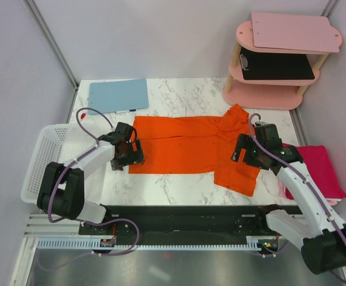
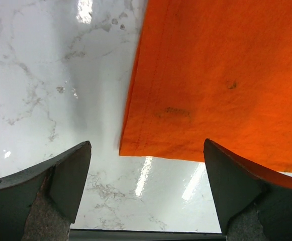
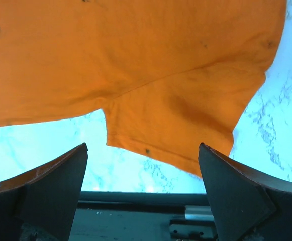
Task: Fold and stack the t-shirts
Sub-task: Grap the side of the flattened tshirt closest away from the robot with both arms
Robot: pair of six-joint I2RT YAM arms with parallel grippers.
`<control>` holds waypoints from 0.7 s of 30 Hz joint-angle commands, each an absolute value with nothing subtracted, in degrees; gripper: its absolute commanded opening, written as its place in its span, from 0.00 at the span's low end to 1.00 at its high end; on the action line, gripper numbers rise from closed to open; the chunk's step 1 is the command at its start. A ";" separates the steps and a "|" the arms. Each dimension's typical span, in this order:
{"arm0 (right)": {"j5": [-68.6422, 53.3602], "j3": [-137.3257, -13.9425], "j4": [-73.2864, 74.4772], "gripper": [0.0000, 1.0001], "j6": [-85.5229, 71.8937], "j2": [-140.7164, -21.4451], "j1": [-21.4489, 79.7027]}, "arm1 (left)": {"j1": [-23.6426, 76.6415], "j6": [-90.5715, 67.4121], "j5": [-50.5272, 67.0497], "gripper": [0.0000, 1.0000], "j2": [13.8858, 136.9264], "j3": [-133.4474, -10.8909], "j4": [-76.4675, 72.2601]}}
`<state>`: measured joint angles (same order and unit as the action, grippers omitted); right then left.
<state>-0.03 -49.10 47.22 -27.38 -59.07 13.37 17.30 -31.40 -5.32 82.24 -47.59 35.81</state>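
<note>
The orange t-shirt [image 1: 184,146] lies on the marble table with its far side folded over toward the middle, its hem to the left and a sleeve [image 1: 239,174] reaching toward the near right. My left gripper [image 1: 128,156] hovers at the shirt's near left corner. In the left wrist view that gripper [image 2: 147,146] is open, nothing between its fingers, with the hem corner [image 2: 135,143] just ahead. My right gripper [image 1: 244,155] hangs over the shirt's right side. In the right wrist view this gripper [image 3: 143,148] is open and empty above the sleeve [image 3: 176,115]. A folded magenta t-shirt [image 1: 318,170] rests at the table's right edge.
A white basket [image 1: 41,158] stands off the table's left side. A light-blue clipboard [image 1: 119,95] lies at the back left. A pink shelf [image 1: 262,92] at the back right carries a pale pink board [image 1: 295,31] and a black clipboard [image 1: 277,65].
</note>
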 commanded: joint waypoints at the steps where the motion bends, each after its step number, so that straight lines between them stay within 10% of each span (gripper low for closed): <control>1: -3.24 -47.30 52.91 0.98 -34.00 -52.75 12.92 | 17.14 -34.63 -1.32 0.99 84.02 -46.06 31.21; 21: -8.88 -34.79 49.92 0.97 -36.31 -50.17 13.80 | 17.14 -33.40 -0.44 0.99 90.44 -47.29 28.83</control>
<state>-9.87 -30.81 53.71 -40.34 -44.97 13.13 17.32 -32.53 -2.46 87.61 -47.79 34.17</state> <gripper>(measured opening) 0.971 0.991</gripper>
